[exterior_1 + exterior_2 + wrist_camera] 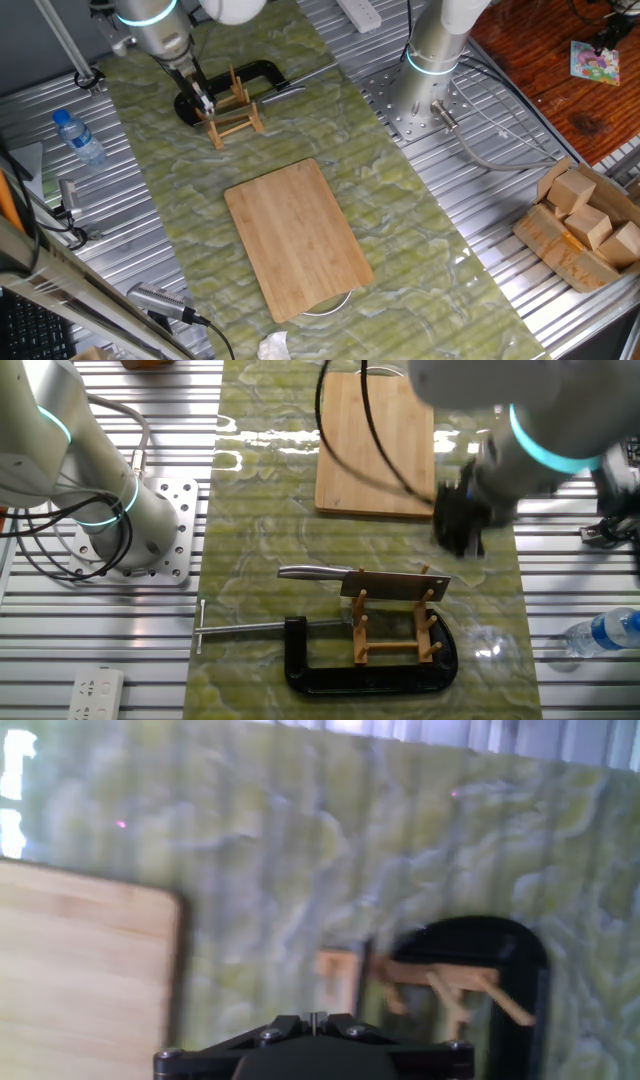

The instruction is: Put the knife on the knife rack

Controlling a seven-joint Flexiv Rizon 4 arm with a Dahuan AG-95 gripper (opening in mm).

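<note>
The knife [395, 585] rests across the top of the knife rack [395, 638], blade on the slats and silver handle [310, 572] sticking out to the left. The rack also shows in one fixed view [236, 110] and, blurred, in the hand view [430, 982]. My gripper [460, 530] is beyond the blade's right end, apart from the knife and holding nothing. In one fixed view the gripper [204, 102] is just left of the rack, its fingers close together. The hand view shows the gripper's closed fingers at the bottom edge.
A black clamp [370, 675] surrounds the rack's base, its steel bar [240, 628] pointing left. The bamboo cutting board [297, 235] lies mid-table. A water bottle [78, 136], a second arm's base [425, 95] and a cardboard box of wooden blocks [585, 225] stand around the mat.
</note>
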